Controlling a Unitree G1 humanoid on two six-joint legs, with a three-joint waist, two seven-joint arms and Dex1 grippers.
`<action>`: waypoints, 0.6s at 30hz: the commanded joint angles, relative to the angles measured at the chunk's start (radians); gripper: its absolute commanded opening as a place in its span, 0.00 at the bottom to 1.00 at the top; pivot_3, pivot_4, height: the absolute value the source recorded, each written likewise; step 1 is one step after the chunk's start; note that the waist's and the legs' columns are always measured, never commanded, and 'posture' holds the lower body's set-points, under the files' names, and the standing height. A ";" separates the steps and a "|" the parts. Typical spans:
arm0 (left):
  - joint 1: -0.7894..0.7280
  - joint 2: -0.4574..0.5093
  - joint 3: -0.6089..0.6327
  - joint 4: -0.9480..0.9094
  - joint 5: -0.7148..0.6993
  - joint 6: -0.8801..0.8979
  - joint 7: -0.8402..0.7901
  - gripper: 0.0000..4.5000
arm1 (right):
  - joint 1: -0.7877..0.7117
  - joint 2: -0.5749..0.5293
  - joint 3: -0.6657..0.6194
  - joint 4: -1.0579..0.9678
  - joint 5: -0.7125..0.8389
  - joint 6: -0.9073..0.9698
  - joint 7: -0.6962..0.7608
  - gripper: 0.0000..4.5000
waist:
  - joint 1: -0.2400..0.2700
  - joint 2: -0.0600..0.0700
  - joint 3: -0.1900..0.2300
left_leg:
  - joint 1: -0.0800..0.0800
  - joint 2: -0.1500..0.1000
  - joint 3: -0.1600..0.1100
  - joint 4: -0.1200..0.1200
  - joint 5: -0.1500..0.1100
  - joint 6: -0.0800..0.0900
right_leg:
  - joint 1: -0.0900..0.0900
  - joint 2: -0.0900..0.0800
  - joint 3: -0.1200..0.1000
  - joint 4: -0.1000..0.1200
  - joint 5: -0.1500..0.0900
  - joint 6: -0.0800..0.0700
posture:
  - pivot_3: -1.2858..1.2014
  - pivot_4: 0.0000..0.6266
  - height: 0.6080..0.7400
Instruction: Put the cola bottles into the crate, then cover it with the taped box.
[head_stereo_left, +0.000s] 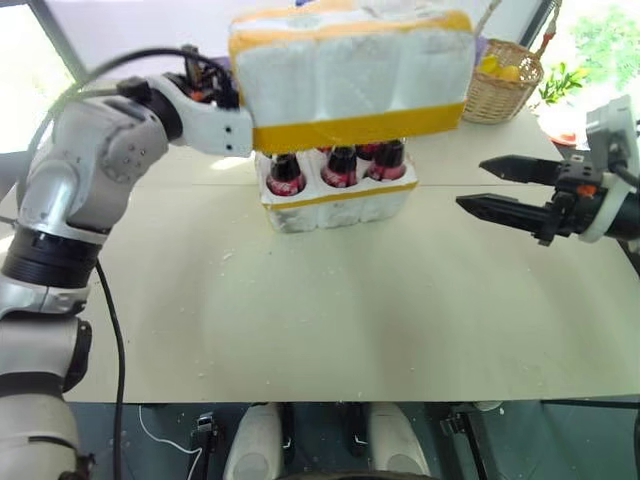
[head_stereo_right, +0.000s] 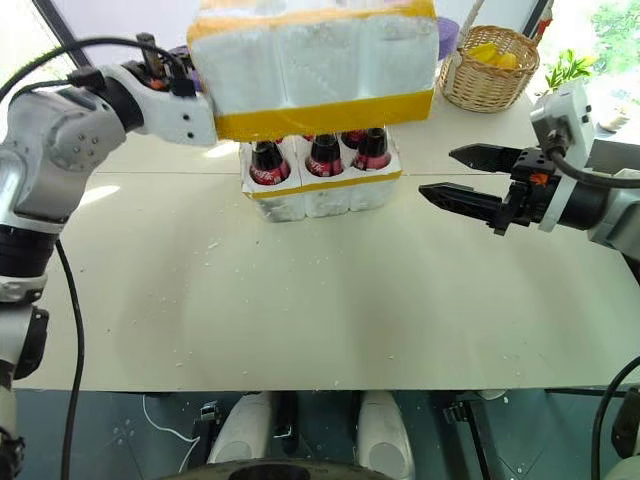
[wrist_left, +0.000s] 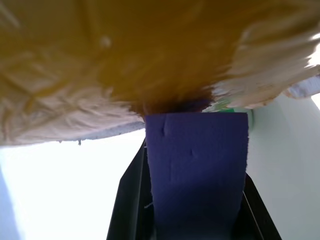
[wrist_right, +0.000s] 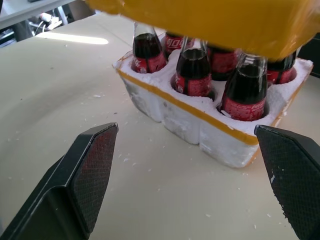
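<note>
The crate (head_stereo_left: 340, 205), low white foam with a yellow band, stands at the table's far middle. Several cola bottles (head_stereo_left: 340, 165) with red labels sit upright in its wells; their caps are hidden. Just above them hangs the taped box (head_stereo_left: 350, 70), white foam with wide yellow bands, slightly tilted. My left gripper (head_stereo_left: 240, 112) is shut on the box's left end; in the left wrist view a blue-purple foam tab on that end is held between the black fingers. To the right of the crate, clear of it, my right gripper (head_stereo_left: 472, 184) hovers open, its fingers (wrist_right: 92, 165) pointing at the crate.
A wicker basket (head_stereo_left: 500, 85) holding yellow things stands at the back right, behind the box. Pale table (head_stereo_left: 330, 320) stretches bare between the crate and the front edge, dotted with foam crumbs.
</note>
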 joint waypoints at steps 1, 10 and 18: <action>0.014 0.014 0.004 -0.011 0.056 -0.004 0.021 0.49 | -0.011 0.010 -0.051 -0.018 0.037 0.002 -0.026 1.00 | 0.000 0.000 0.000 | 0.000 0.000 0.000 0.000 0.000 0.000 | 0.000 0.000 0.000 0.000 0.000 0.000 | 0.52 0.24 1.00; 0.096 -0.032 0.025 -0.045 0.029 0.047 -0.007 0.99 | -0.007 0.022 -0.048 -0.005 0.045 -0.013 -0.044 1.00 | 0.001 0.000 0.000 | 0.000 0.000 -0.001 0.000 0.000 0.000 | 0.000 -0.001 0.000 0.000 0.000 0.000 | 0.52 0.24 1.00; 0.152 -0.039 0.058 -0.108 -0.072 0.066 -0.097 0.99 | -0.010 0.029 -0.042 0.002 0.036 -0.020 -0.039 1.00 | 0.001 0.000 0.000 | 0.000 0.000 -0.001 0.000 0.000 0.001 | 0.000 0.000 0.000 0.000 0.000 0.000 | 0.52 0.24 1.00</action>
